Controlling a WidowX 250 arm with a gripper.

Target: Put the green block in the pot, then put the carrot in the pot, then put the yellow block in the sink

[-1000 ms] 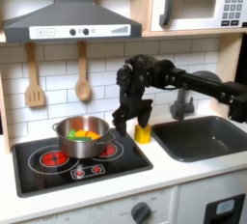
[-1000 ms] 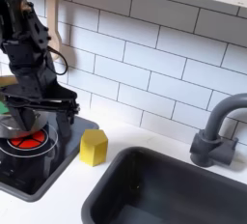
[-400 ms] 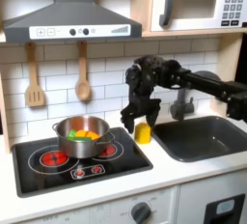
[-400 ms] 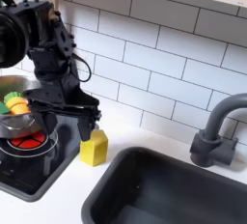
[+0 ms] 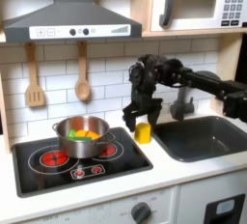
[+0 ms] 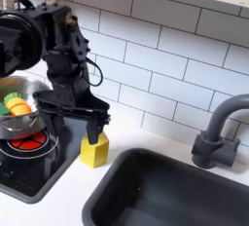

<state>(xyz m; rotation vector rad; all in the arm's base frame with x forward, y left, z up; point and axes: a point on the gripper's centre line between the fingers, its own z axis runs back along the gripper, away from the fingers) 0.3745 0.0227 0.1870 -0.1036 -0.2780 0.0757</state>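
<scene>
The yellow block (image 5: 143, 133) (image 6: 94, 152) stands on the white counter between the stovetop and the sink (image 5: 200, 139) (image 6: 165, 189). My gripper (image 5: 142, 121) (image 6: 95, 129) hangs open just above it, one finger over its top, the other off to its left. The steel pot (image 5: 82, 141) (image 6: 21, 125) sits on the stovetop's rear burner. The carrot (image 5: 88, 132) (image 6: 16, 104) lies inside it. A green patch (image 5: 73, 133) shows beside the carrot; I cannot tell whether it is the green block or the leafy tip.
The black stovetop (image 5: 58, 165) with red rings lies at the first exterior view's left. A dark curved faucet (image 5: 181, 102) (image 6: 218, 132) stands behind the sink. Two wooden utensils (image 5: 35, 81) hang on the tiled wall under the range hood.
My gripper has moved from beside the pot toward the sink and now hangs over the yellow block. The block and pot have not moved.
</scene>
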